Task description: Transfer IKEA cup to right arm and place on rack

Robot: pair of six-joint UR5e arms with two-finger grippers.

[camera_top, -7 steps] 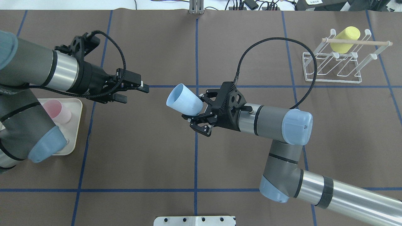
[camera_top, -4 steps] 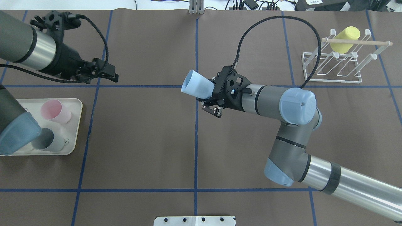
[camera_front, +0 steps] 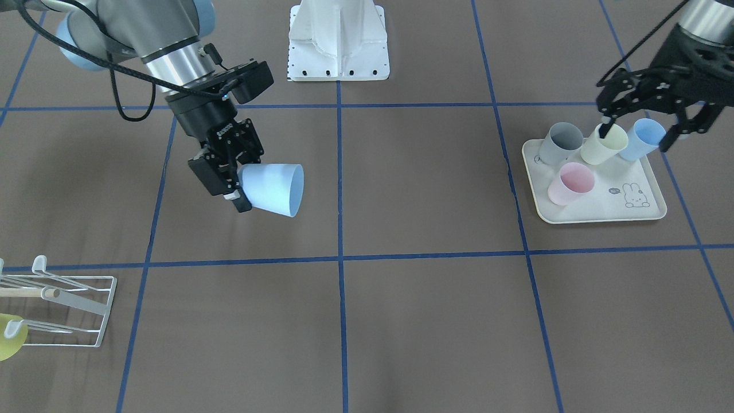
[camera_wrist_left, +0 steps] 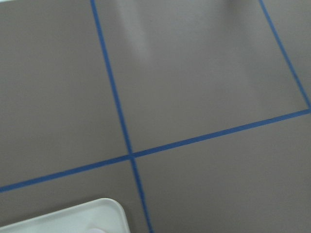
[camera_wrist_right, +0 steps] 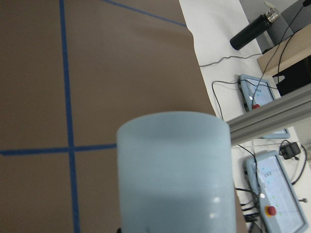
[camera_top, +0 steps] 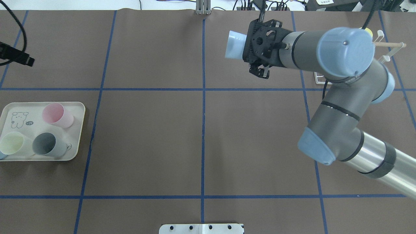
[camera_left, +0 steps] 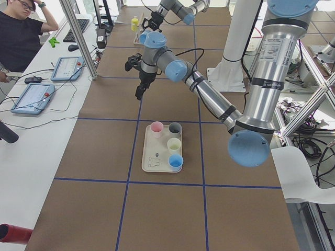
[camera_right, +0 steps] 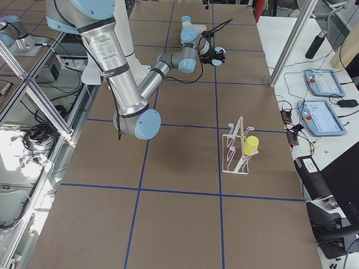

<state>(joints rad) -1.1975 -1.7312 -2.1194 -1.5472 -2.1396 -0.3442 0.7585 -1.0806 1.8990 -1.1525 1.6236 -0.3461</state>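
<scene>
The IKEA cup (camera_top: 233, 44) is light blue and lies sideways in the air, its mouth facing away from the wrist. My right gripper (camera_top: 247, 48) is shut on its base, and the cup (camera_wrist_right: 175, 170) fills the lower middle of the right wrist view. In the front-facing view the cup (camera_front: 270, 188) hangs above the table in the right gripper (camera_front: 236, 188). The white wire rack (camera_top: 390, 44) stands at the back right, mostly hidden by the right arm, and holds a yellow cup (camera_right: 251, 145). My left gripper (camera_front: 635, 135) hangs open and holds nothing, over the tray.
A cream tray (camera_top: 78, 136) at the left holds pink (camera_top: 55, 114), grey (camera_top: 45, 144) and pale yellow (camera_top: 11, 143) cups, plus a blue one (camera_front: 642, 137). A white mounting plate (camera_top: 201, 228) sits at the near table edge. A person (camera_left: 23, 31) sits beyond the table.
My right arm has carried the blue cup from the table's middle up toward the back right, near the rack. The left arm has drawn back to the far left.
</scene>
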